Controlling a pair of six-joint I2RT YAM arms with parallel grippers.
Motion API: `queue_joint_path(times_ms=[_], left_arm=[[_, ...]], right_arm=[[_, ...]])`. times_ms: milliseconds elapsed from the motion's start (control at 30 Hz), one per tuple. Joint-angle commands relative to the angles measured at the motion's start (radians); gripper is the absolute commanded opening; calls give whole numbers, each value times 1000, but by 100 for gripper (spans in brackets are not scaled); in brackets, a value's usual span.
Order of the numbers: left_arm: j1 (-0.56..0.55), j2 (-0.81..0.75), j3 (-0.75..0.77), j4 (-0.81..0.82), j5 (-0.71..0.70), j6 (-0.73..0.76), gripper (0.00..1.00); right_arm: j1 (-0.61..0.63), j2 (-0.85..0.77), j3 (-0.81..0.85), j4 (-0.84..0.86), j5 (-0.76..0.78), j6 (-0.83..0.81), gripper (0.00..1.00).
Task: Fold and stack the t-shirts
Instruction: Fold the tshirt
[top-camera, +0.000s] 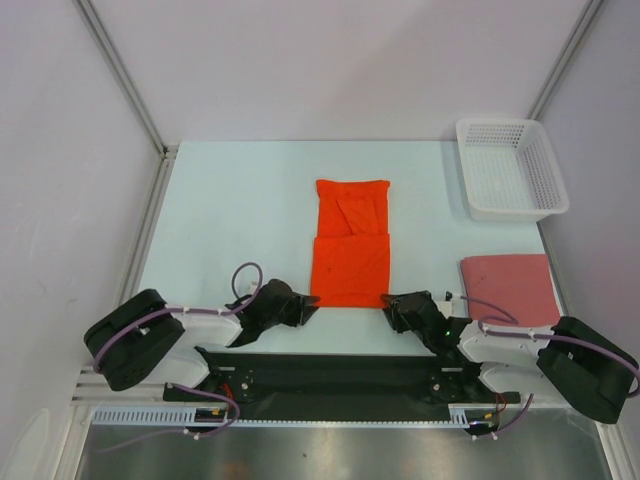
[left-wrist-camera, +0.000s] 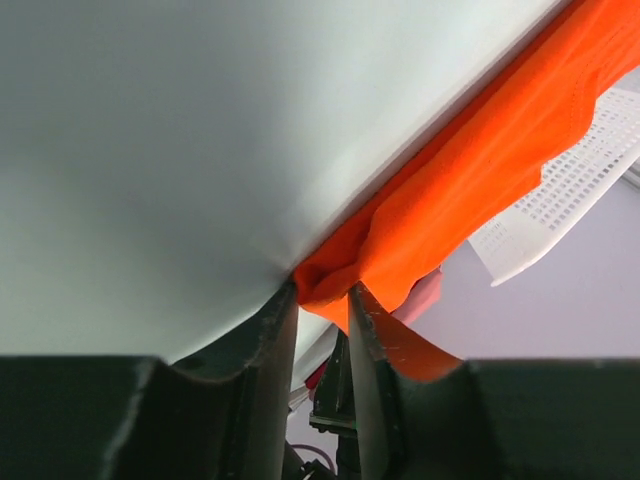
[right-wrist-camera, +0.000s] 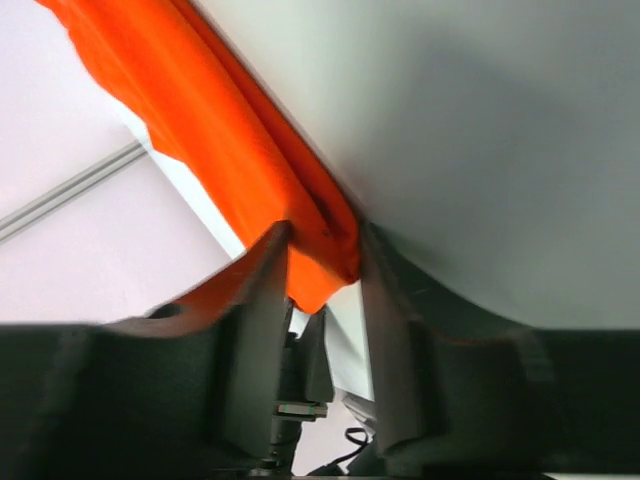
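The bright orange t-shirt lies folded into a narrow rectangle at the table's middle. My left gripper sits at its near left corner, my right gripper at its near right corner. In the left wrist view the orange cloth bunches between the tips of my left gripper, touching both fingers. The right wrist view shows the orange cloth between the closing fingers of my right gripper. The dull brick-red t-shirt lies folded flat at the near right, beside the right arm.
A white lattice basket stands at the far right of the pale table, beyond the brick-red shirt. Grey walls and a metal frame post close in the left and back sides.
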Motion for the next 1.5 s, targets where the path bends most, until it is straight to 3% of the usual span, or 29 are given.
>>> queue_joint_path(times_ms=[0,33,100,133,233,267,567,667,767,867,1033,1267,1467], left_arm=[[-5,40,-52,-56,-42,-93,33],[-5,43,-64,-45,-42,-94,28],[-5,50,-75,-13,-36,-89,19],[-5,50,-78,-6,-31,-82,16],[-7,12,-87,-16,-8,-53,4],[-12,-9,-93,-39,-7,-51,1],[-128,-255,-113,-234,-33,-134,0],[-156,-305,-47,-366,-45,-129,0],[-156,-333,51,-461,-85,-68,0],[-107,-330,160,-522,-114,57,0],[-18,-226,352,-575,-111,243,0],[155,-44,554,-550,-65,395,0],[264,144,743,-513,19,496,0]], right_arm=[[-7,59,-29,-121,-16,-35,35],[-9,62,-29,-113,-25,-46,30],[-24,65,-32,-96,-48,-67,3],[-29,59,-32,-96,-68,-92,0],[-36,-13,-34,-162,-106,-127,0],[-38,-45,-32,-256,-115,-138,0],[14,-450,-15,-697,-128,-132,0],[49,-498,6,-748,-119,-127,0],[4,-498,59,-750,-88,-211,0],[-111,-472,154,-695,-134,-417,0],[-400,-288,314,-566,-315,-780,0],[-596,68,633,-449,-523,-1033,0],[-697,355,882,-426,-642,-1121,0]])
